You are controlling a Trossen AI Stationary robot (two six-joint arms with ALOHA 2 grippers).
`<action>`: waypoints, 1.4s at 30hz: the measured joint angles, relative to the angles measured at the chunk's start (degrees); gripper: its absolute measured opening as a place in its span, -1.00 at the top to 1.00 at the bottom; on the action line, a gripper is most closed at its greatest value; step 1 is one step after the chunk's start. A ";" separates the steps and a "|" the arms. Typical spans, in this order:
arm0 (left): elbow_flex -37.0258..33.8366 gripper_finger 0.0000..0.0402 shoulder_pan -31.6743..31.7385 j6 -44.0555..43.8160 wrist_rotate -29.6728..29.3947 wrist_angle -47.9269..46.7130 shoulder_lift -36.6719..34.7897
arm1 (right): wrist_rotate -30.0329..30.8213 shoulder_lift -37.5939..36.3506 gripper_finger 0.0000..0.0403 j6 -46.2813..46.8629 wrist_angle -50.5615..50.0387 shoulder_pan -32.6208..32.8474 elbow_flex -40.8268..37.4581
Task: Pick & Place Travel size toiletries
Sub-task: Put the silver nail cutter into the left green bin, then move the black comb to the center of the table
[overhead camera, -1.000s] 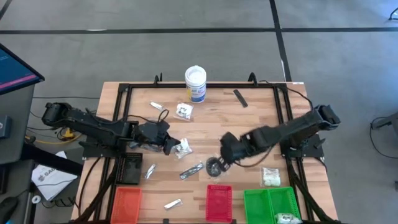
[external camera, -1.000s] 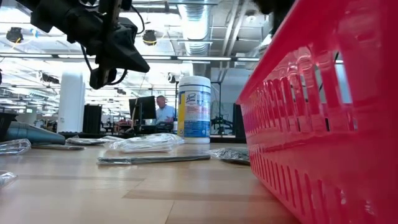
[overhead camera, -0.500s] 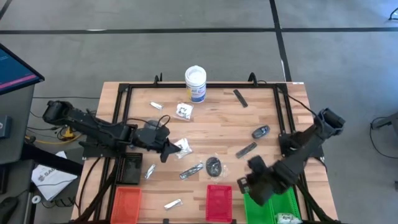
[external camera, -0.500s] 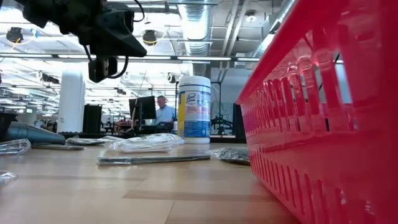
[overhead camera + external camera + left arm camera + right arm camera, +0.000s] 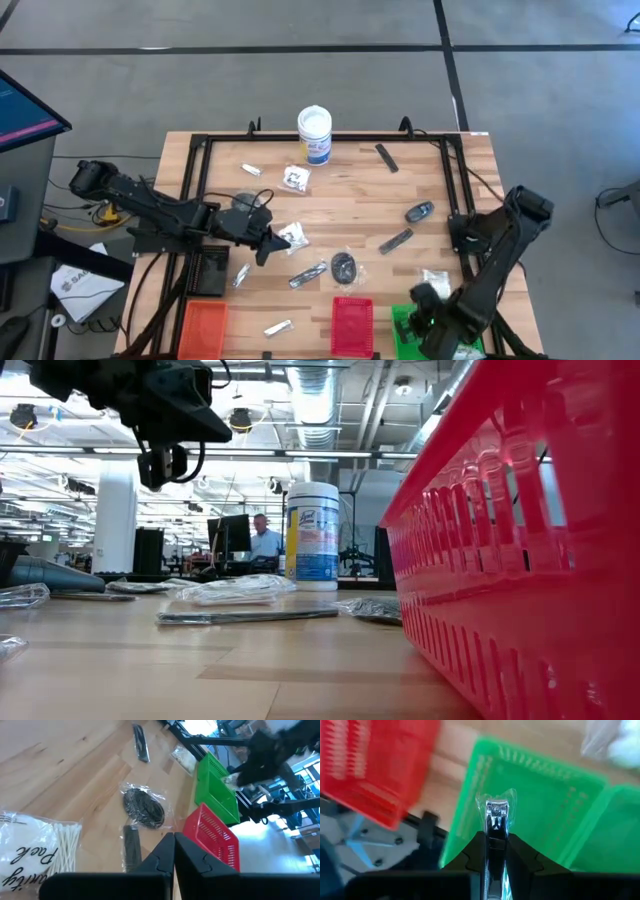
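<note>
Right gripper (image 5: 495,851) now hangs above the green tray (image 5: 550,815), fingers pinched on a small silvery nail clipper in a clear sleeve (image 5: 496,817). That is the big change: a second ago this arm was out at the middle of the table beside the dark disc packet (image 5: 344,266), and in one sweep it has swung back to the tray row at the near edge. In the high view the right gripper (image 5: 430,318) sits over the green tray's (image 5: 402,322) left part, so the carry looks all but done and the release comes next; the clipper is aloft, not yet in the tray.

Around it, a white-filled packet (image 5: 436,282) lies on the wood just beside the green tray, and the red tray (image 5: 352,322) stands next door. With the arm gone, two dark items (image 5: 419,212) and (image 5: 396,241) lie uncovered in mid-table.

Left gripper (image 5: 268,243) hovers with fingers pressed together and nothing held, close by the cotton swab packet (image 5: 293,236). It has risen slightly over the last second and barely shifted otherwise. Plenty of toiletries are still scattered, so the job looks far from finished.
</note>
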 joint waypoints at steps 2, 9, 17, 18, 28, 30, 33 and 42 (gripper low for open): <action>0.00 1.00 -0.53 0.00 0.14 0.33 0.00 | -2.14 1.67 0.80 0.25 0.36 0.68 -0.27; 0.00 1.00 -2.17 0.00 -0.09 0.36 0.00 | -3.68 7.18 0.80 0.62 7.47 -0.63 -0.05; 0.00 1.00 -2.17 0.00 0.02 0.34 0.00 | -5.29 10.23 0.79 0.62 4.68 -4.18 -0.05; 0.00 1.00 -2.17 0.00 0.14 0.34 0.00 | -5.60 10.52 0.79 0.62 4.48 -4.45 -0.05; 0.00 1.00 -4.26 -0.88 0.22 0.45 0.00 | -6.45 11.01 0.68 0.60 4.62 -5.00 -0.03; 0.00 1.00 -4.50 -0.90 0.17 0.66 0.00 | -6.46 11.01 0.60 0.42 5.12 -4.94 -0.03; 0.00 1.00 -4.71 -0.70 0.02 0.73 0.00 | -6.46 11.01 0.45 0.16 5.23 -4.92 0.06; 0.00 1.00 -4.71 -0.85 0.27 0.84 0.00 | -6.22 10.97 0.14 -1.80 -8.62 -4.92 9.41</action>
